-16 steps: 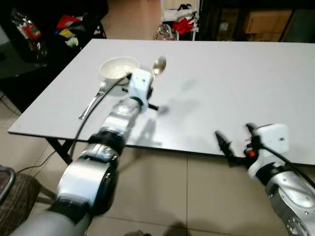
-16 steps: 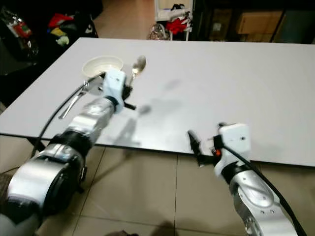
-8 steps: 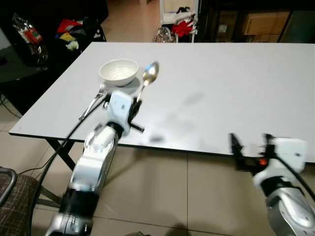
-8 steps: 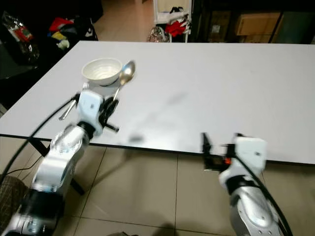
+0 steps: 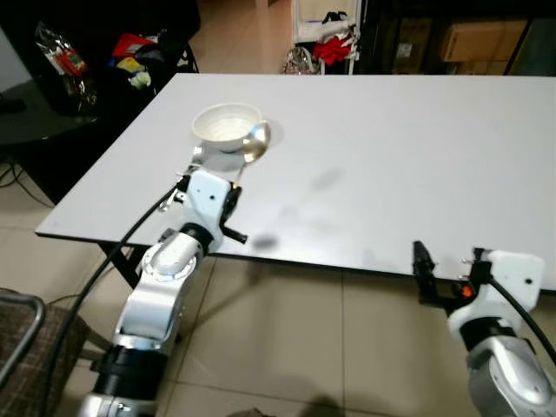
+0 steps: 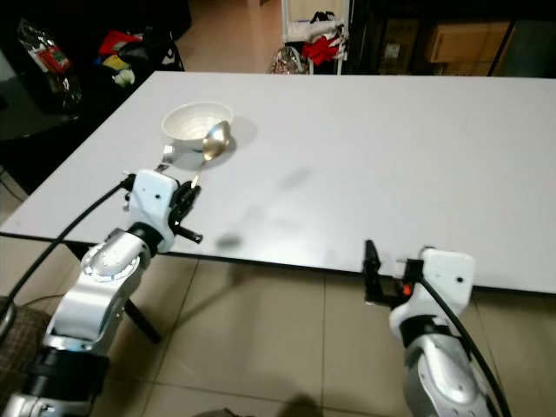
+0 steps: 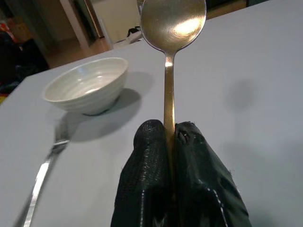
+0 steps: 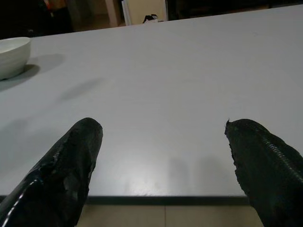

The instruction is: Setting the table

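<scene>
A white bowl (image 5: 226,123) stands on the white table (image 5: 391,148) near its far left corner. A fork (image 7: 42,174) lies on the near-left side of the bowl, partly hidden behind my left wrist in the eye views. My left gripper (image 7: 165,130) is shut on the handle of a metal spoon (image 5: 254,142), held above the table with its bowl end up beside the bowl's right rim. The left gripper (image 5: 233,189) hovers over the table's near-left edge. My right gripper (image 8: 161,127) is open with nothing between its fingers, just off the near edge at the right (image 5: 447,271).
A dark corner with bags and clutter (image 5: 130,61) lies beyond the table's left end. A chair (image 5: 22,343) stands at the lower left on the tiled floor. A rack with red items (image 5: 334,43) and cardboard boxes (image 5: 469,39) are behind the table.
My left arm has drawn back from over the table to its near-left edge, carrying the spoon. The right gripper has backed slightly off the near edge. The camera view also shifted.
</scene>
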